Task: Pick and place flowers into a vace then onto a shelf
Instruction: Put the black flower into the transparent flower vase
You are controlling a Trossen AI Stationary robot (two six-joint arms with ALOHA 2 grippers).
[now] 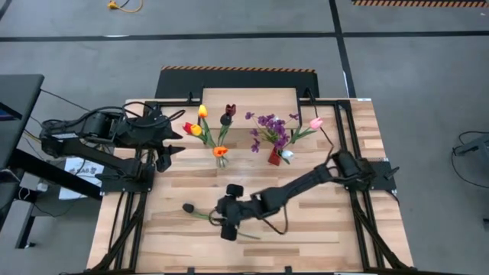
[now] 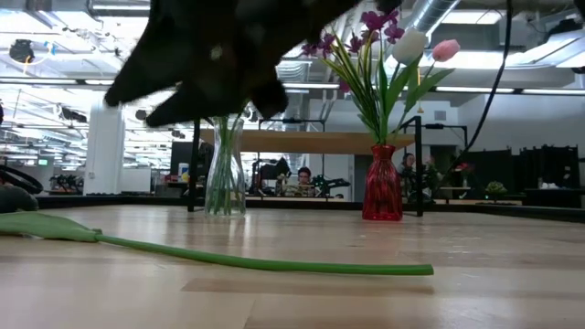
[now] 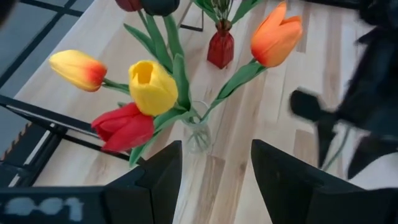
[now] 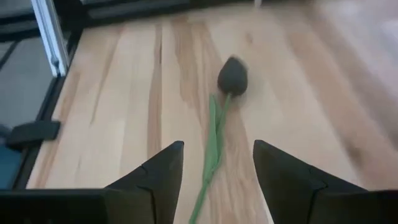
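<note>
With dark tulip lying flat near table's front edge, right gripper hovers over stem, jaws parted, empty, straddling it for pickup; left gripper waits open above clear vase near shelf

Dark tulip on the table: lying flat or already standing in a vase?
Lying flat: the dark tulip rests full-length on the table, below the open right gripper.
</note>
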